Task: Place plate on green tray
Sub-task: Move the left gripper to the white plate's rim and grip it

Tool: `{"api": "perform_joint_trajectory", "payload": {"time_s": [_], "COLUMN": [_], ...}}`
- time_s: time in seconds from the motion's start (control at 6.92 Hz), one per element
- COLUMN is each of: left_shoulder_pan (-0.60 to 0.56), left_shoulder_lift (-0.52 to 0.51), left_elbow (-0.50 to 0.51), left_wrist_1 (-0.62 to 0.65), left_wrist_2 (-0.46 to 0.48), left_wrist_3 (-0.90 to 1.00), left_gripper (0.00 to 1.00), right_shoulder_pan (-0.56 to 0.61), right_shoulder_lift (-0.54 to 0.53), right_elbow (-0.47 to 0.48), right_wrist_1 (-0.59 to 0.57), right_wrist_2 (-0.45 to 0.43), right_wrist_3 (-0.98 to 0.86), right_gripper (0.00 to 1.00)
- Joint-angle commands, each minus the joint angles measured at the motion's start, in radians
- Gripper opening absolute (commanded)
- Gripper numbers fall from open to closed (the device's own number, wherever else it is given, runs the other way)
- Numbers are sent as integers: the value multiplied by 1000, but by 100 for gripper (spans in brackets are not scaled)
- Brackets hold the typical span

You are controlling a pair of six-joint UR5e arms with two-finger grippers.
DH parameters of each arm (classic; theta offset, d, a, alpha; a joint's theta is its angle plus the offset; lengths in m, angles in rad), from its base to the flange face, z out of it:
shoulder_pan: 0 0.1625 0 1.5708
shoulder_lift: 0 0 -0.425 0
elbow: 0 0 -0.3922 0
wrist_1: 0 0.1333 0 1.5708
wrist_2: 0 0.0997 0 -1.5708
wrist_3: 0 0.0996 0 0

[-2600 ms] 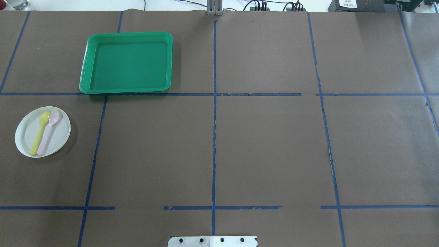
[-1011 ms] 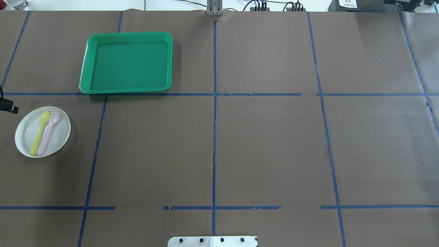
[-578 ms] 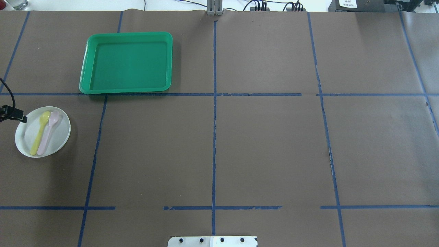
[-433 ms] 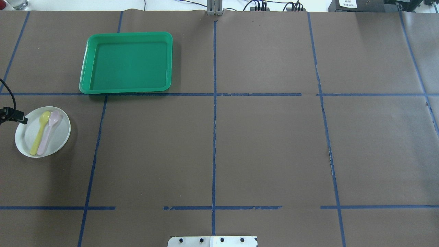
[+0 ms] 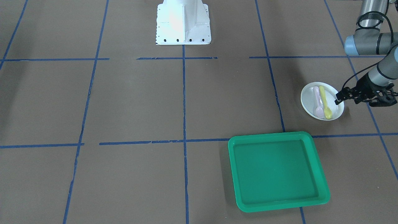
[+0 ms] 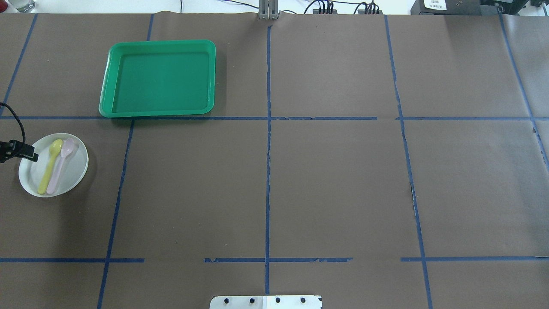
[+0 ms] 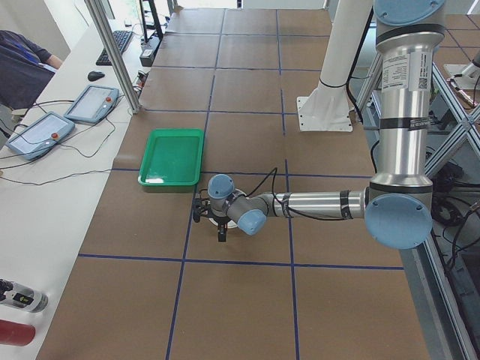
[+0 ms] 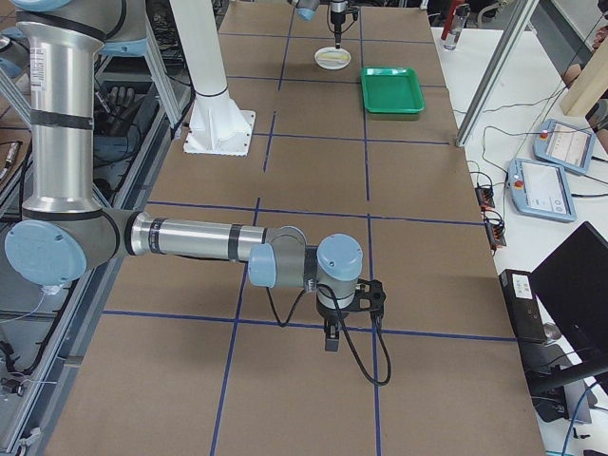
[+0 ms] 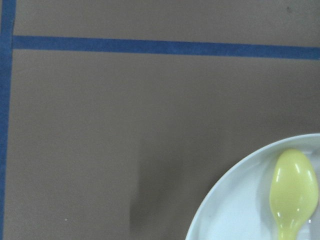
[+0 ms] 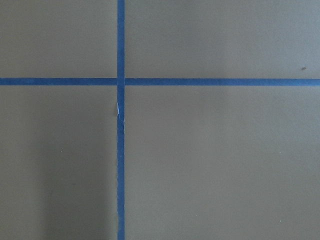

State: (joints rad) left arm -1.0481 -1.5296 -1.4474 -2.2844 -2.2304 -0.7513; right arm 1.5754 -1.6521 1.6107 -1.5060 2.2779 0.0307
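The white plate [image 5: 311, 101] lies on the brown table and carries a yellow spoon [image 5: 325, 104] and a pink spoon [image 5: 317, 101]. It also shows in the overhead view [image 6: 73, 171] and the left wrist view [image 9: 235, 210]. The green tray [image 5: 273, 168] lies empty, apart from the plate, farther from the robot [image 6: 158, 77]. My left gripper [image 5: 377, 100] hovers just outside the plate's outer rim with its jaws spread and empty. My right gripper [image 8: 347, 309] hangs over bare table far away; it is open and empty.
The left wrist's black camera mount [image 6: 23, 151] overlaps the plate's rim in the overhead view. The robot's white base [image 5: 183, 23] stands at the table's near edge. Blue tape lines cross the brown paper.
The left arm has come in from the left edge of the overhead view and moved toward the plate's rim. Plate, spoons and tray have not moved.
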Motion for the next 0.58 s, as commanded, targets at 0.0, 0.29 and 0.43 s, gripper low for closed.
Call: {"api": "perform_joint_trajectory", "payload": {"time_s": [0.0,0.29,0.43], "left_shoulder_pan": [5,5,7], "left_shoulder_lift": [-1,-1,-1], "left_elbow": [4,4,2], "left_wrist_1": [-1,-3,-3], "left_wrist_2": [-2,-2,-2], "left_wrist_3": [3,1,0], "left_gripper": [96,56,47], "right_shoulder_pan": [0,0,0], "right_shoulder_lift": [0,0,0], "right_elbow": [0,0,0], "right_wrist_1": [0,1,0], "right_wrist_2": [0,0,0], "right_wrist_3": [0,0,0], "right_gripper": [100,100,100]}}
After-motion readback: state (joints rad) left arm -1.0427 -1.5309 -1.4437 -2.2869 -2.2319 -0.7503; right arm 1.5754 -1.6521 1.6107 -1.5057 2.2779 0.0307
